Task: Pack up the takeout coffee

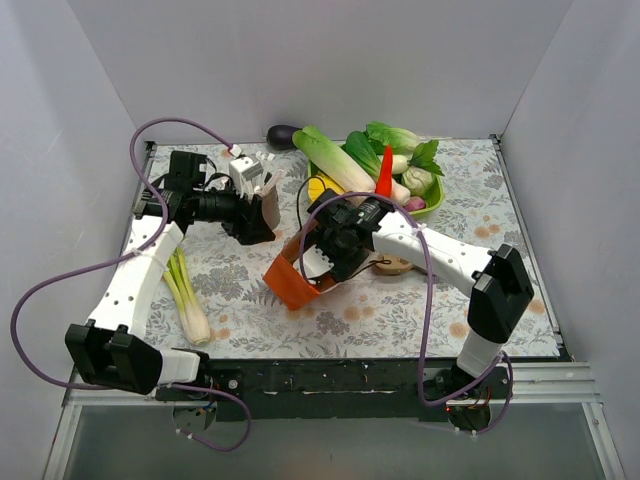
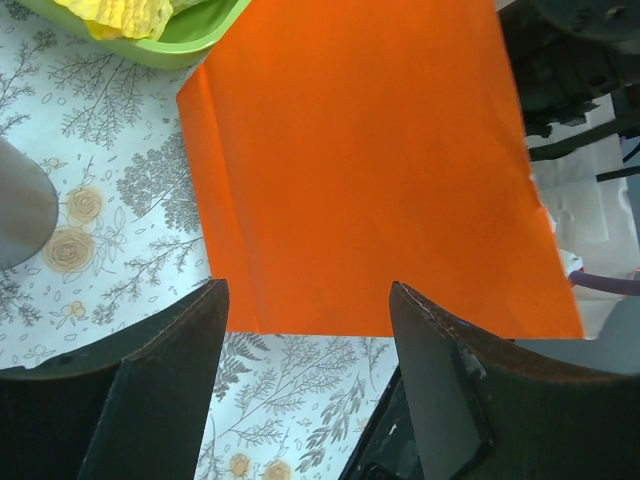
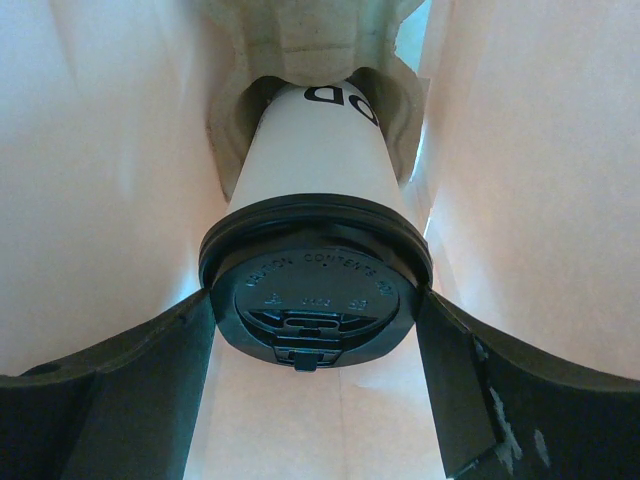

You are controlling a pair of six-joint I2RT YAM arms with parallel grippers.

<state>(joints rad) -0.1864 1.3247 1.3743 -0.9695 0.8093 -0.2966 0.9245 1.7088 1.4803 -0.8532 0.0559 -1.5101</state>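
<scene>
Floral table [image 1: 480,200]: your right gripper [image 3: 315,310] clasps the takeout coffee [image 3: 315,190], already seated in its tray [image 3: 300,40] inside the orange bag [image 2: 370,160]. Left gripper [image 2: 308,300] gapes empty; likely only letting go remains.

Bag walls [image 3: 90,150] tight around coffee cup [image 3: 315,160]

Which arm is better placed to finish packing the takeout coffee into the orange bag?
Right. The right gripper is inside the orange bag, fingers against the black lid of the takeout coffee, whose base sits in the pulp tray. The left gripper is open outside the bag, holding nothing.
</scene>
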